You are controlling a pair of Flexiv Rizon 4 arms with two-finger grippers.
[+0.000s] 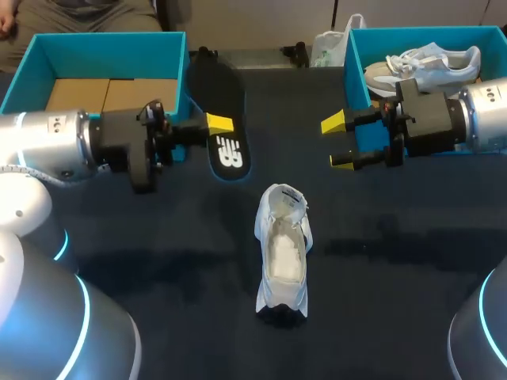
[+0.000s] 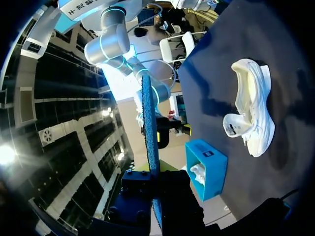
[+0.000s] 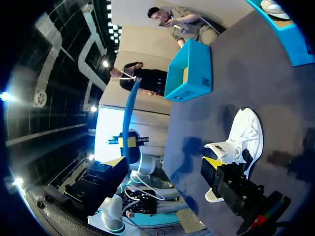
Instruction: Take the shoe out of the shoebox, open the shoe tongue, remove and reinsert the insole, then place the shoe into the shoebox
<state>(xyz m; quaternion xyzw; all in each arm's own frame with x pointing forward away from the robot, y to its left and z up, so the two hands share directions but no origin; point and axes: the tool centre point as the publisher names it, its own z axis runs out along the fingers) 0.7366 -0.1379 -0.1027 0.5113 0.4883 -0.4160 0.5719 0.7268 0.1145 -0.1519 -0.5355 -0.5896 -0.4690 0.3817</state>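
The white mesh sports shoe (image 1: 283,255) stands unsupported on the dark table (image 1: 158,237), at the near middle, sole down, tongue pulled open and mouth facing up (no gripper touches it). Farther off, to its left, the left gripper (image 1: 207,131) is clamped on the black foam insole (image 1: 226,111), which is held above the table, well apart from the shoe. To the right, the right gripper (image 1: 338,142) hangs with its fingers spread and nothing between them. Probable faults at reinsertion:

- The shoe may slide or tip when the insole is pressed in, because nothing restrains it.
- The insole may buckle or fold at the mouth, because it is thin and flexible and appears to be gripped at one point only.
- The tongue may drop back and obstruct the opening.

Steadying the shoe with the free right gripper would likely reduce the first fault. At the far left stands a teal open cardboard box (image 1: 111,43), and at the far right a second teal box (image 1: 356,67) holding a pale grey-and-white shoe (image 1: 432,65). The head view shows the contents of both boxes and, alone, the insole's black printed face. The left wrist view alone presents the insole edge-on between its own fingers, revealing a blue underside. The right wrist view alone shows the insole bowed along its length.
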